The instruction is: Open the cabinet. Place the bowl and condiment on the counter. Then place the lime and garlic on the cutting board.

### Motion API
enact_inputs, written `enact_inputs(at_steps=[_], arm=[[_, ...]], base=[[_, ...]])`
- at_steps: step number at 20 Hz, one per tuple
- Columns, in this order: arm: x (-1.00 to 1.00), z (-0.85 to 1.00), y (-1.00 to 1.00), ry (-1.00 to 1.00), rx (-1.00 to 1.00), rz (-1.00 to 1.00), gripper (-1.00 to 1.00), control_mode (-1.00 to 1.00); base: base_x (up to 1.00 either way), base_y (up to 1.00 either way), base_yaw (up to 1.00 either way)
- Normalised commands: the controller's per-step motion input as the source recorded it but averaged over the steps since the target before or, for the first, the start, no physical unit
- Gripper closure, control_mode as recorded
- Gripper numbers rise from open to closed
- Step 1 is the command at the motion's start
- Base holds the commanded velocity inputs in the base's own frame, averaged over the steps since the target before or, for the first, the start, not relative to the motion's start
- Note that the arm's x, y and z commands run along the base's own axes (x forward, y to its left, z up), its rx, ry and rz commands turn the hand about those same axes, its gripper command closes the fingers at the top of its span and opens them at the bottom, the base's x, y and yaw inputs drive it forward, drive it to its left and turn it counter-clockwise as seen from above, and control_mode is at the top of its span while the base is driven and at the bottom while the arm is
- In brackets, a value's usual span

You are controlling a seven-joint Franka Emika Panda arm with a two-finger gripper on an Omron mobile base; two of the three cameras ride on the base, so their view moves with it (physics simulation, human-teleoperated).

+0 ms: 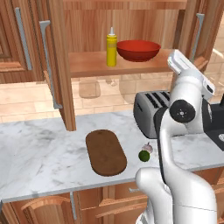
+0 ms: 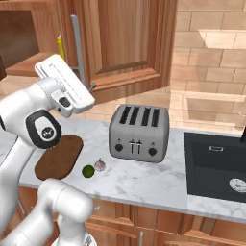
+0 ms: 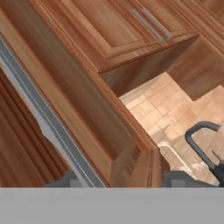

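Observation:
The cabinet [image 1: 118, 65] stands open, its doors swung out to both sides. On its lower shelf the red bowl [image 1: 138, 50] sits beside the yellow condiment [image 1: 111, 46]. The dark cutting board [image 1: 105, 152] lies bare on the counter [image 1: 39, 153]. The lime [image 1: 144, 155] and garlic [image 1: 148, 148] rest side by side on the marble to its right, in front of the toaster. My gripper [image 3: 120, 180] is up at the right door's [image 2: 125, 43] edge. Its fingertips are apart, and the grey bar handle [image 3: 39, 113] runs down close to the left one.
A silver four-slot toaster [image 2: 139, 132] stands on the counter right of the board. A black sink [image 2: 216, 163] lies further right. The open left door [image 1: 61, 65] juts out over the counter's back. Closed wall cabinets [image 1: 17, 39] flank it.

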Motion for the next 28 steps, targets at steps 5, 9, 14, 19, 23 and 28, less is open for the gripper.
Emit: enact_inputs(at_steps=[5,9,14,19,23,28], arm=[[-0.92,0.02,0.52,0.00,0.00,0.02,-1.00,-1.00],[-0.95,0.00,0.79,0.00,0.00,0.08,-1.00,-1.00],[-0.98,0.00,0.92,0.00,-0.03,0.12,-1.00,-1.00],[-1.00,0.05,1.00,0.00,-0.06,0.10,-1.00,-1.00],[-1.00,0.20,1.00,0.00,-0.09,0.10,-1.00,-1.00],[-0.98,0.31,0.77,-0.01,-0.08,0.05,-1.00,-1.00]], base=[[0.00,0.00,0.00],[0.00,0.00,0.00],[0.00,0.00,0.00],[0.00,0.00,0.00],[0.00,0.00,0.00],[0.00,0.00,0.00]])
